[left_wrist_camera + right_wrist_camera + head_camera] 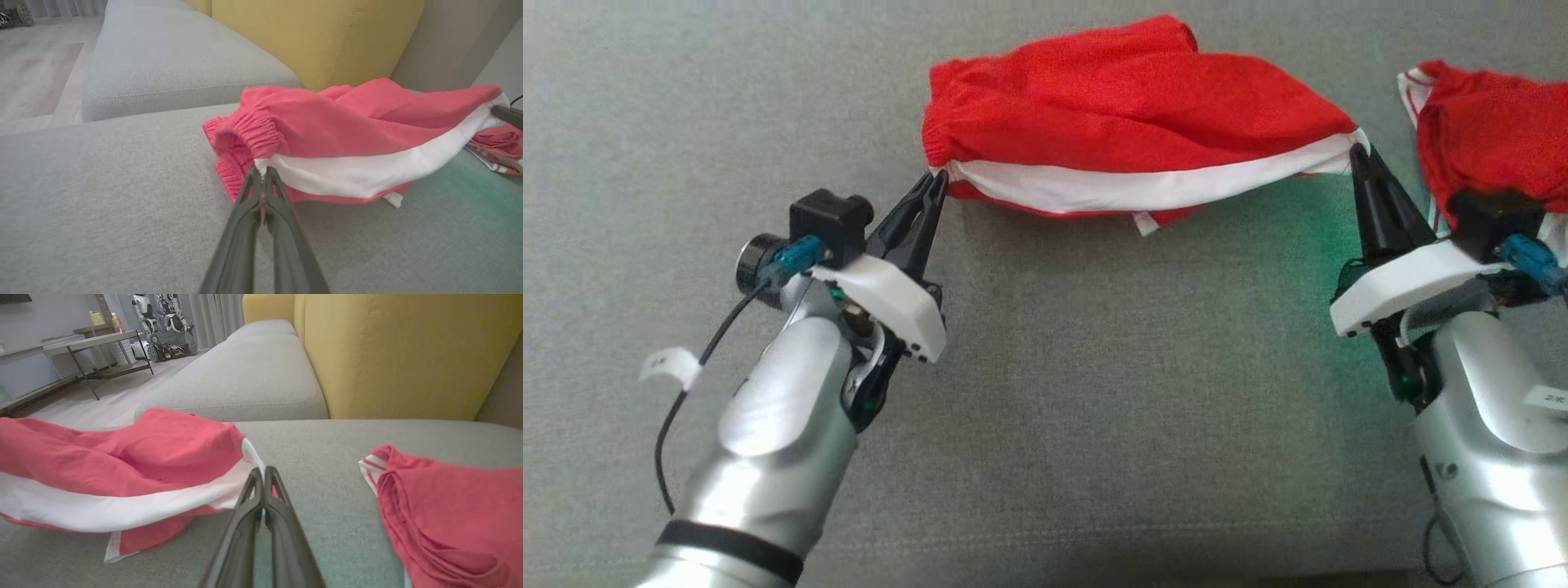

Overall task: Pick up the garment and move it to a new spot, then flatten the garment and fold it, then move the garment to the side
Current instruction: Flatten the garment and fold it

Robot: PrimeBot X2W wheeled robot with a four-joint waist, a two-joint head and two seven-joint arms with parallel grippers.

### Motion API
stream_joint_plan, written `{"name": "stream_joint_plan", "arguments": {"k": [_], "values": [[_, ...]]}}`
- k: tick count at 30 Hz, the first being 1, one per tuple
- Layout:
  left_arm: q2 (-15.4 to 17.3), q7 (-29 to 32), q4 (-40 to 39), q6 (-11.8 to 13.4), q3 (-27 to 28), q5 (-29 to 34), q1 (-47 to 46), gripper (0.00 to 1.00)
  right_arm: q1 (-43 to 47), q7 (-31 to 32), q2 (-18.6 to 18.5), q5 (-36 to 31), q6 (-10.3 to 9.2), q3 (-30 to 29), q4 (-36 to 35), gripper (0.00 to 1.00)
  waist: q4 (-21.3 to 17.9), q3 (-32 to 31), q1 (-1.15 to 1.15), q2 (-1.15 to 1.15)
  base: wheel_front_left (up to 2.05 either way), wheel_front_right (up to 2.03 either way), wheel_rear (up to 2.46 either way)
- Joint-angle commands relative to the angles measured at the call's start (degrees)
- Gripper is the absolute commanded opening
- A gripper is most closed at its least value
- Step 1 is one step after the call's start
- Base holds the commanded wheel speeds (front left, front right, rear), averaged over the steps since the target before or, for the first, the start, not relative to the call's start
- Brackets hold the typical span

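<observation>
1. Shorts (1127,106) rest on the sofa (1094,425), long axis running left to right between both arms;
2. left end effector (936,181) clamped on the waistband corner; right end effector (1357,153) clamped on the opposite corner.

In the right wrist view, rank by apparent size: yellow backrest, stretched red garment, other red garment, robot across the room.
1. yellow backrest and stretched red garment: about alike, both cropped, so unranked.
2. other red garment, cropped too.
3. robot across the room: smallest, but distance shrinks it.
</observation>
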Motion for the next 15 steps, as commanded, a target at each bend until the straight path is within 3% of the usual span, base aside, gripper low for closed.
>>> {"name": "stream_joint_plan", "arguments": {"k": [1,10,15], "values": [[1.9,-0.7,-2.1,-0.3,1.8,0.4,-0.8,0.00,-1.9,-0.8,-0.5,-0.4,-0.04,1.0,-2.0,0.00,0.4,-1.3,0.00,0.00,0.00,0.00,0.00],[6.1,-0.4,-12.5,-0.3,2.7,1.8,-1.1,0.00,-5.6,-1.2,-4.4,-2.1,-0.04,2.0,-7.2,0.00,1.3,-9.5,0.00,0.00,0.00,0.00,0.00],[8.7,4.1,-20.8,0.1,4.0,1.2,-3.2,0.00,-7.8,0.6,-6.0,-3.2,-0.04,1.5,-12.1,0.00,1.5,-14.1,0.00,0.00,0.00,0.00,0.00]]}}
